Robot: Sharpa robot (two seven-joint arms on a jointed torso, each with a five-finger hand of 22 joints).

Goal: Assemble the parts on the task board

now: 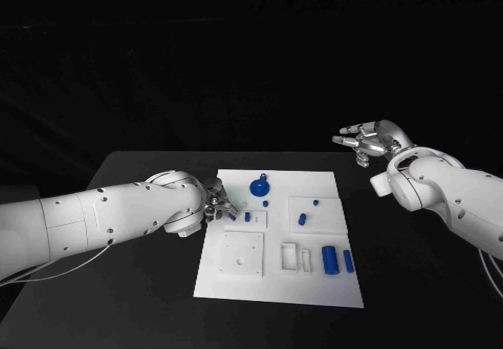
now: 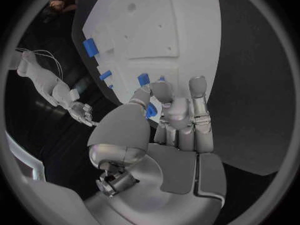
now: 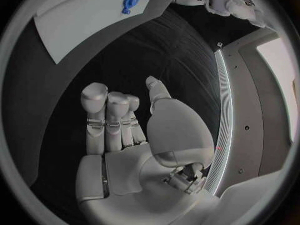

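Head view | left hand point(image 1: 217, 206) fingers pinch small blue part point(image 1: 232, 216), axis unclear | right hand point(image 1: 371, 144) fingers spread, empty

Robot lab: black table point(image 1: 137, 291), black backdrop, white task board point(image 1: 315, 283).

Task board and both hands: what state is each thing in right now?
task board: flat on the table, blue parts on it.
left hand: at the board's left edge, fingers curled round a small blue part.
right hand: raised clear of the board, fingers apart, holding nothing.
round blue part: lying loose near the board's far end.
two blue cylinders: lying side by side, untouched.
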